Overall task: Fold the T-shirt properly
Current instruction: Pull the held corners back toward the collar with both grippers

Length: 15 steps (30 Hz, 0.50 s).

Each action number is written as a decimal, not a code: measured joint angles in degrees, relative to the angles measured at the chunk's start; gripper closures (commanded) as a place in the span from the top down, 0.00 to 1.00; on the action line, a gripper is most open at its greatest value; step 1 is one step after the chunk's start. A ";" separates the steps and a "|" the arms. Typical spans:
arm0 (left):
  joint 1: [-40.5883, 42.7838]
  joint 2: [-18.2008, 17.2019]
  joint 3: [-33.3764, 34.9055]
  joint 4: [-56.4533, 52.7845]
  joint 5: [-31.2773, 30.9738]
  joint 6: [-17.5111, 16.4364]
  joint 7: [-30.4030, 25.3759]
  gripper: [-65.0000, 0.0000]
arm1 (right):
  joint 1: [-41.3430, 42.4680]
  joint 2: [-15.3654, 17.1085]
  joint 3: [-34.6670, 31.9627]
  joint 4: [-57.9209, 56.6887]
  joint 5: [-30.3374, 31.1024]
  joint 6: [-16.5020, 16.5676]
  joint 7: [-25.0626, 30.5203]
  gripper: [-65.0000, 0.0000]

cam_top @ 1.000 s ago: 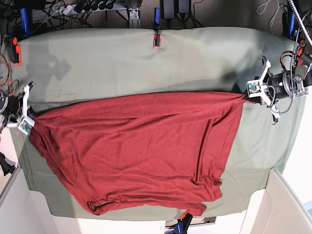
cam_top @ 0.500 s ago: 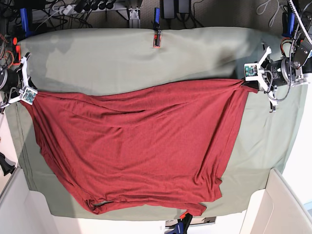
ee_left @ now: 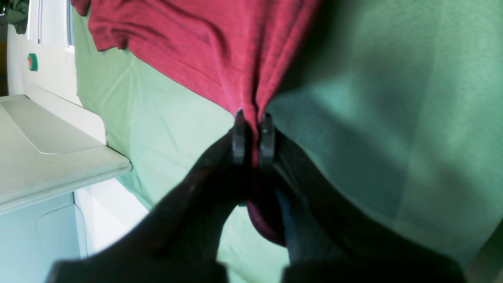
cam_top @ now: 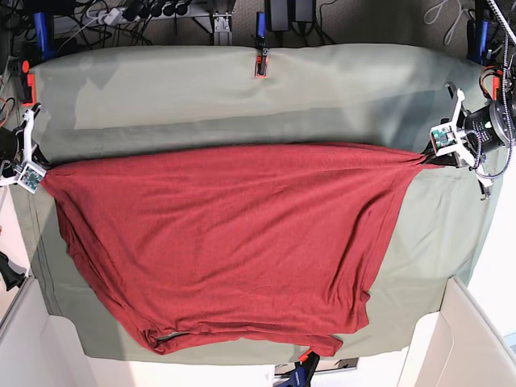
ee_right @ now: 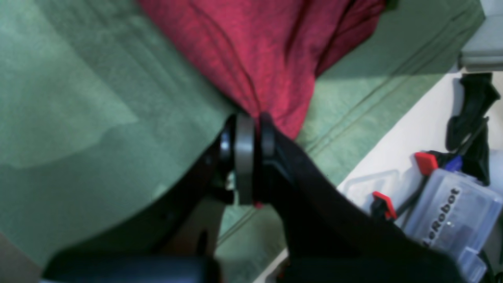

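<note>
The brick-red T-shirt [cam_top: 234,242] lies spread over the sage-green table cloth [cam_top: 242,97], its upper edge pulled taut between both arms. At the right of the base view, my left gripper [cam_top: 427,159] is shut on one corner of that edge. The left wrist view shows red fabric [ee_left: 220,51] pinched between the dark fingers of the left gripper [ee_left: 251,118]. My right gripper [cam_top: 40,171], at the left table edge, is shut on the opposite corner. In the right wrist view, the right gripper [ee_right: 251,122] clamps bunched T-shirt fabric [ee_right: 267,51]. The lower hem sits crumpled near the front edge.
An orange clamp [cam_top: 260,64] holds the cloth at the back edge. White bins stand at the front right [cam_top: 468,339] and front left [cam_top: 20,339]. Cables and power strips run behind the table. A clear plastic box [ee_right: 452,212] lies on the floor beside the right arm.
Both grippers have swung outward, the left one to the right and slightly down, the right one further left. The T-shirt's top edge has stretched wider and flatter.
</note>
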 measured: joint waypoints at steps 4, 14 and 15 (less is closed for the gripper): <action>0.00 1.27 0.00 -2.60 3.21 0.02 -3.76 0.00 | 0.92 -2.36 0.02 -1.53 -0.26 0.04 -0.09 0.00; 0.00 1.22 0.02 -3.52 6.47 -0.02 -4.52 0.00 | 1.90 -4.72 0.02 -2.05 -0.28 0.52 -0.07 0.00; 0.00 1.22 0.02 -3.52 6.91 -0.02 -4.55 0.00 | 1.92 -4.72 0.02 -2.12 -0.28 0.50 -0.04 0.00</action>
